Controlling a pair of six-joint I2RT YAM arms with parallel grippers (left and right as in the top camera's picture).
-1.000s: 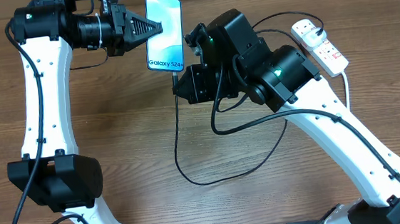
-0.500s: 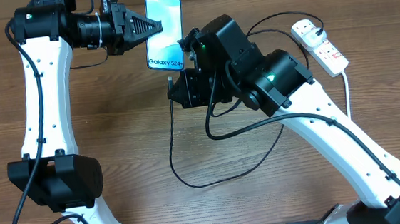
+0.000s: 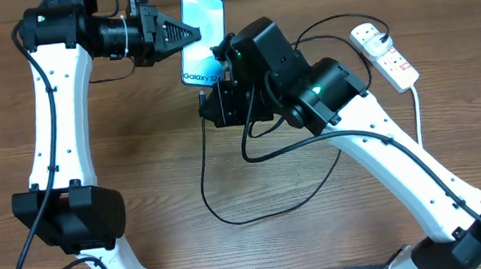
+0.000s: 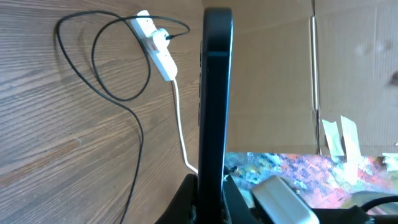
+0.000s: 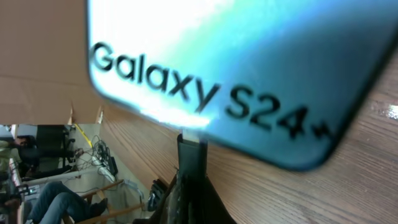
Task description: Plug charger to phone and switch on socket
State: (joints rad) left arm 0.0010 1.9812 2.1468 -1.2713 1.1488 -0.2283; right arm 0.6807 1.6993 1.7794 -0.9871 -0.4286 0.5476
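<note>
A brown wood-grain table (image 3: 156, 158) meets a cardboard wall (image 4: 267, 74); office chairs (image 5: 46, 138) stand beyond.

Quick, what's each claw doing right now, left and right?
Left claw: closed, holding the phone by its edge.
Right claw: closed, holding the charger connector at the phone's lower edge.

The wooden table (image 3: 148, 159) bears the socket (image 3: 385, 54), well apart from the right gripper (image 3: 208, 98), and the slack loop of the charger (image 3: 239, 223) near that gripper.
</note>
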